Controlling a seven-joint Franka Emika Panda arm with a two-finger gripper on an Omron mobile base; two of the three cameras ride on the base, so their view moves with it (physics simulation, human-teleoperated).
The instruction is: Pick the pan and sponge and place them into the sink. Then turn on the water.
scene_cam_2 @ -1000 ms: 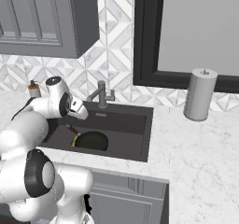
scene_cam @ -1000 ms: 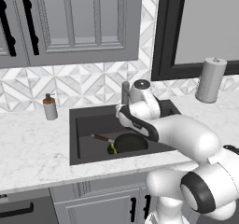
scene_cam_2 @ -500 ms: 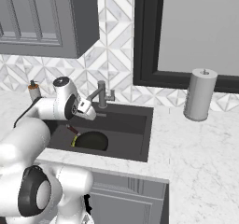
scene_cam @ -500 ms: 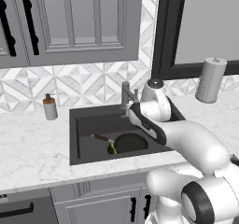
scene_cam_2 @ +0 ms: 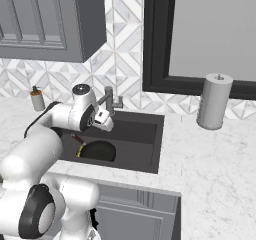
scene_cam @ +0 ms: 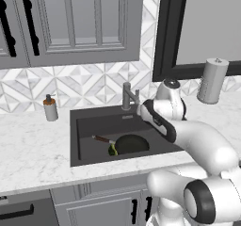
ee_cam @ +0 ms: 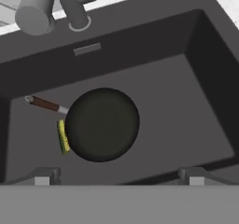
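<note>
Black pan (ee_cam: 102,124) lying flat on the floor of the sink (ee_cam: 196,101), reddish handle angled toward the back left. Sponge (ee_cam: 63,136) standing on edge, touching the pan's left rim. Claw (ee_cam: 119,177) empty, fingers spread wide, hovering above the basin just in front of the grey faucet (scene_cam: 127,95). Marble worktop (scene_cam: 33,149) all around.

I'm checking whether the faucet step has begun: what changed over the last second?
The gripper swung from above the left part of the sink toward the faucet, its jaws gripping nothing. The pan and the sponge beside it stayed on the sink floor, and no water runs.
</note>
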